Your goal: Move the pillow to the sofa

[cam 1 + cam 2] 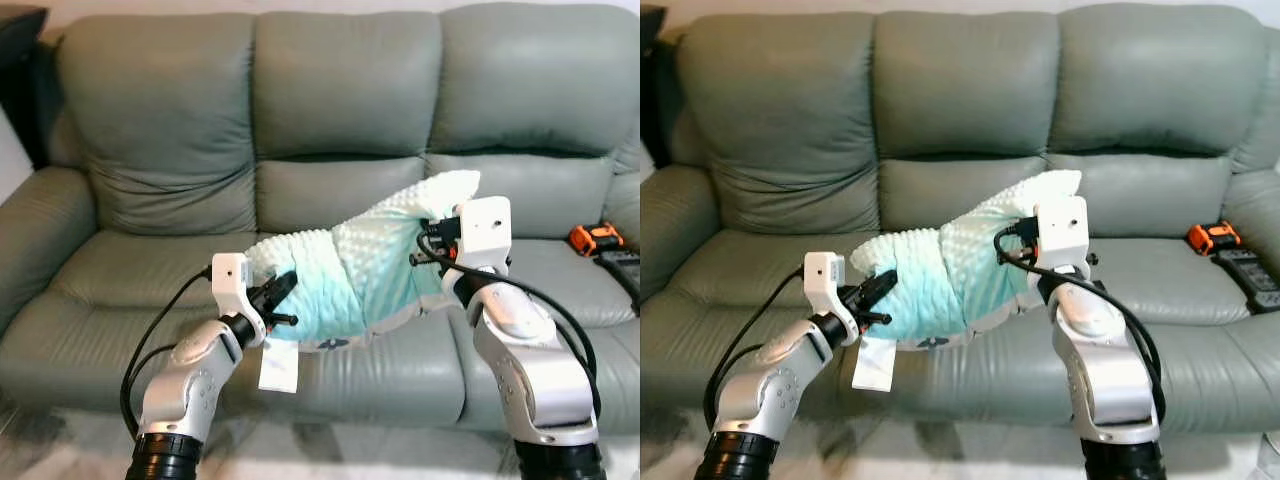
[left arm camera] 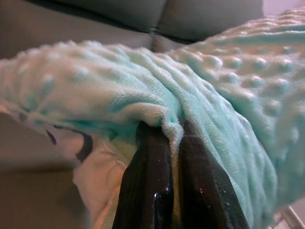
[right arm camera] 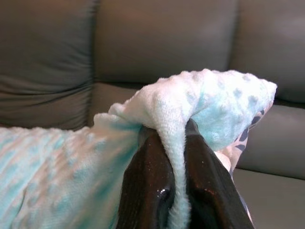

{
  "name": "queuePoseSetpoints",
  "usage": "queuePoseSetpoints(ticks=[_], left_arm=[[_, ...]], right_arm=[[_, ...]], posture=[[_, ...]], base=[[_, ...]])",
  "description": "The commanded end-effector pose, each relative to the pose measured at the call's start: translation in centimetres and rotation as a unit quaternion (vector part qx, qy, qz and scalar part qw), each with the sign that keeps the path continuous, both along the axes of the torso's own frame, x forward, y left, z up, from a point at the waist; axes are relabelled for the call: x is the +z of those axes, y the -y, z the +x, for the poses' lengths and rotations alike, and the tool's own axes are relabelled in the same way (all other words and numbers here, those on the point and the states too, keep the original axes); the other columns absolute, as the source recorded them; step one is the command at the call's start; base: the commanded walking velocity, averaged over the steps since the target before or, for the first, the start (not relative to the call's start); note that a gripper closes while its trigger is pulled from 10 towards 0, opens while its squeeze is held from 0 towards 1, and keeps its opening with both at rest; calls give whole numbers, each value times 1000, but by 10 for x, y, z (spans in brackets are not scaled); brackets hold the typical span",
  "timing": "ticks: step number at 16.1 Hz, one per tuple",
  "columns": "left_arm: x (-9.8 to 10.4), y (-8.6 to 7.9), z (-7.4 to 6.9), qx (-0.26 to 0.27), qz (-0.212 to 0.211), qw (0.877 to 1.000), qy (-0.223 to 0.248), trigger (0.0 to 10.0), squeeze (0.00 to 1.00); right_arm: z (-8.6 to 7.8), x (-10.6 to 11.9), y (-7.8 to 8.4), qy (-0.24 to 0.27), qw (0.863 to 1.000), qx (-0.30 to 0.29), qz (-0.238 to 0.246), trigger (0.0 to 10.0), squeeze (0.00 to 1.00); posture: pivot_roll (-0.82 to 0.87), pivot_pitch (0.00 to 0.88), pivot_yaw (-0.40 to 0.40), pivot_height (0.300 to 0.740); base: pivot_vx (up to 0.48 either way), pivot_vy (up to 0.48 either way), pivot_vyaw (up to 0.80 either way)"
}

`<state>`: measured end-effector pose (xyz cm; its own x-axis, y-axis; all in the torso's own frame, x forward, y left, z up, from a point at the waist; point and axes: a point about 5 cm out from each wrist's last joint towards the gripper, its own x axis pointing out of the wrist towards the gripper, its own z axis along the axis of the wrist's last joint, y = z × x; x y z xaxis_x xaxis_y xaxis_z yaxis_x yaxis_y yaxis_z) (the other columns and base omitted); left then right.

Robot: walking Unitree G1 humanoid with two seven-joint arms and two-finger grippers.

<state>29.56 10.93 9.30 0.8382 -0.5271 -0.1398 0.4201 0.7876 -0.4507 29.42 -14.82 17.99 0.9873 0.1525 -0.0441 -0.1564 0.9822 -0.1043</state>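
Head views: one grey-green sofa [image 1: 150, 270], three back cushions, three seat cushions. One mint dotted pillow [image 1: 350, 265] held up between two grippers, over front of middle seat cushion, whether touching seat cannot tell. White tag [image 1: 279, 365] hanging from pillow's lower edge, just beside left wrist. Patterned white underside with dark marks peeking along bottom seam.

Left gripper [image 1: 283, 288] at pillow's lower left corner, both black fingers pinched on a fold of fabric; left wrist view confirms, fingers [image 2: 147, 186] clamped together with mint plush squeezed between. Right gripper [image 3: 172, 143] at pillow's upper right corner, raised higher than left, so pillow tilted up toward right. Right wrist view: two fingers [image 3: 145, 191] closed on a ridge of white-mint fabric, corner bunched over tips.

One orange-black tool [image 1: 597, 238] on right seat cushion, well apart from pillow. One black strip-like item [image 1: 622, 268] just beside it near right arm of sofa. One dark object [image 1: 20, 70] at top left behind sofa arm, too unclear to name.
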Motion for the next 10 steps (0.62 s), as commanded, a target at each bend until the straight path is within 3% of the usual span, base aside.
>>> queuePoseSetpoints(ticks=[1, 3, 10], left_arm=[[4, 11, 0, -19, -4, 1000, 9, 10000, 0], [3, 11, 0, -16, -2, 1000, 4, 10000, 0], [2, 11, 0, -19, 0, 1000, 2, 10000, 0]], right_arm=[[0, 3, 3, 4, 1000, -5, -3, 10000, 0], [1, 3, 3, 3, 1000, -4, -4, 10000, 0], [1, 0, 2, -2, 1000, -3, -7, 10000, 0]], posture=[[-157, 0, 26, 740], [-155, 0, 25, 740], [-155, 0, 26, 740]], base=[[469, 0, 0], [341, 0, 0], [0, 0, 0]])
